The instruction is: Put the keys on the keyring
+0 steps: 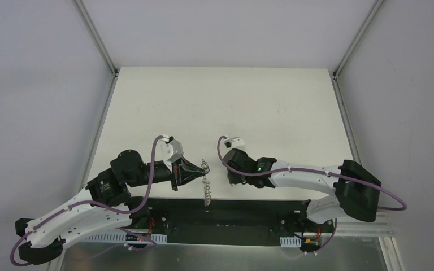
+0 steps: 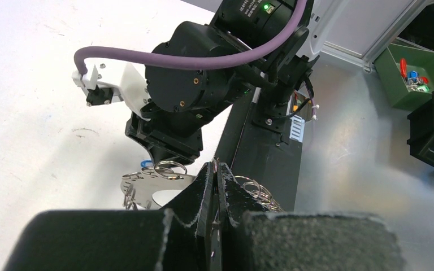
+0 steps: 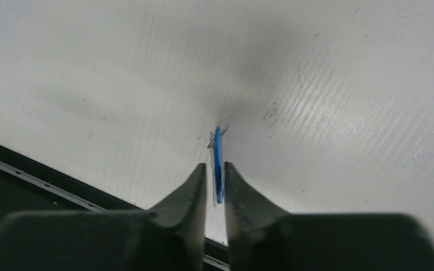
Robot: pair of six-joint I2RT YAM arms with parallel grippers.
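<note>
White table [image 1: 220, 101], grey walls on three sides, aluminium frame posts [image 1: 96, 36] rising at 11 and 1 o'clock in the overhead view.

Both arms work low at 6 o'clock, close to the near edge.

- Left gripper [image 2: 216, 169]: fingers pinched flat on the rim of the keyring [image 2: 147, 189]. We see the grey plate and its wire loops [image 2: 169, 167] sticking out past the fingertips. From above, the ring stands edge-on just at 3 o'clock of that gripper.
- Right gripper [image 3: 217, 169]: jaws opening around the blue key [image 3: 218, 164], the tag edge-on, its silver end poking out toward the table. We cannot tell whether the tip touches the surface or hangs just above it.
- Right gripper sits near the ring, at its 3 o'clock, the two apart.

Progress, as we judge it: early. Ring is secured and one key is between the right jaws, but no key is threaded on a loop yet. We cannot find the black-tagged key in any view.

Edges and room:
- Ring's lower end reaches across the near table edge, over the black rail [image 1: 226, 212]; anything dropped there could fall off the table.
- Wrists are close together, so little slack between them at 6 o'clock.
- Open white surface lies toward 12 o'clock.
- Green bin [image 2: 412, 73] stands off the table, well apart.
</note>
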